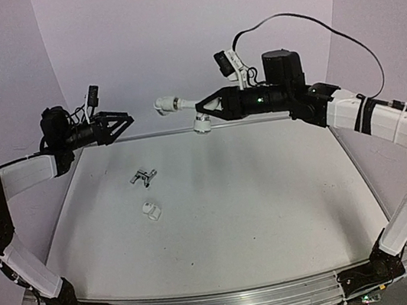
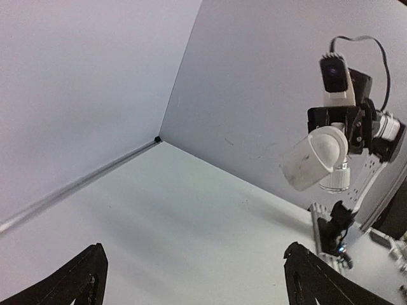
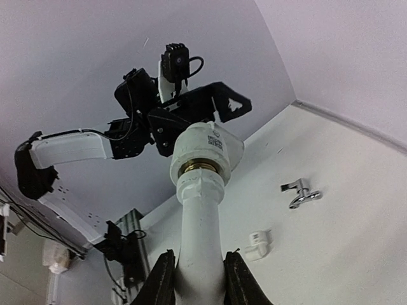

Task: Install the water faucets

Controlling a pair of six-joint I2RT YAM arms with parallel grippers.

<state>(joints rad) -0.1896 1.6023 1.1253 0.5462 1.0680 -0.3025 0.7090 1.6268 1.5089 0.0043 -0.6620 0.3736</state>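
Right gripper (image 3: 198,279) clamped on white faucet fitting (image 3: 202,162) | left gripper (image 1: 129,120) spread, empty | collar print unreadable

Faucet parts: one lifted, two loose.
I see white pipe fitting (image 1: 174,104) clamped in right gripper (image 1: 201,109); silver pronged piece (image 1: 143,177), small white fitting (image 1: 151,210) lie close together.

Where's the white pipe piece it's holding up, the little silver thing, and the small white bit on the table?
white pipe piece (image 3: 206,149): right wrist view, its wide collar.
silver piece (image 1: 143,177): top view, its middle.
small white bit (image 1: 152,211): top view, its middle.
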